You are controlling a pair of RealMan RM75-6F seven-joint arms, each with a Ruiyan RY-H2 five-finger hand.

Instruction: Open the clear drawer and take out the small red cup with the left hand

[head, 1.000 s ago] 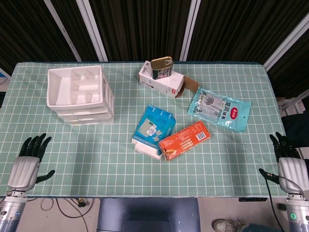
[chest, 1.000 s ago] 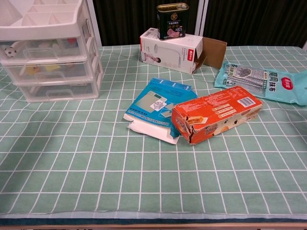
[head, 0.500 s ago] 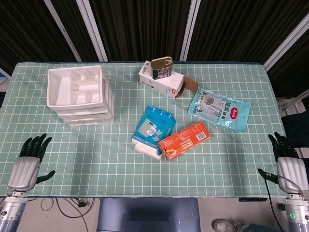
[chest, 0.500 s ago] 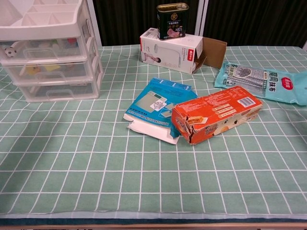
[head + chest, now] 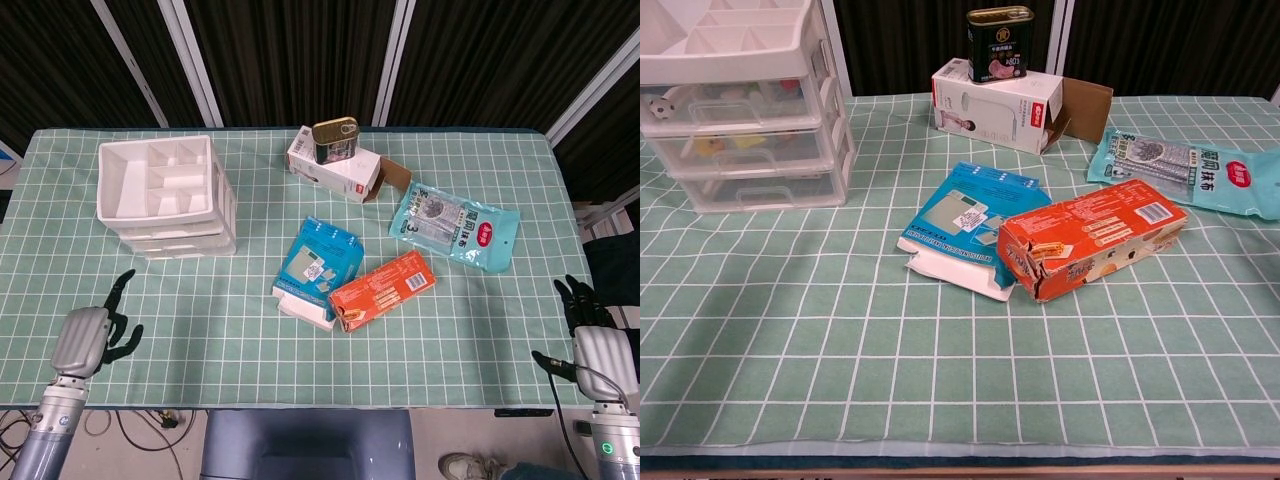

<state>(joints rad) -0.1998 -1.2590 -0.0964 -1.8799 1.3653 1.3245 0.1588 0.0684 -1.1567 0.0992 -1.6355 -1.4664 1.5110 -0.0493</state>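
My left hand [image 5: 92, 338] hangs over the near left edge of the green checked table [image 5: 230, 330], holding nothing, most of its fingers drooped inward and one sticking out. My right hand [image 5: 598, 345] sits off the near right corner, fingers apart, nothing in it.

The white-framed chest of three clear plastic drawers [image 5: 745, 130] stands by the far left corner, all drawers pushed in. In the chest view there's a reddish blur behind the top drawer front [image 5: 735, 100]; I reckon that's the small red cup [image 5: 788, 87], though I can't make out its shape.

That drawer looks light, thin and slick, and the chest itself likely light enough to slide when pulled. So I'd hook fingertips under the recessed lip at the middle of the front and draw straight toward me, gently. The cup should be stiff, light, probably smooth; I'd pinch it across the rim, thumb against fingers, and lift it straight up.
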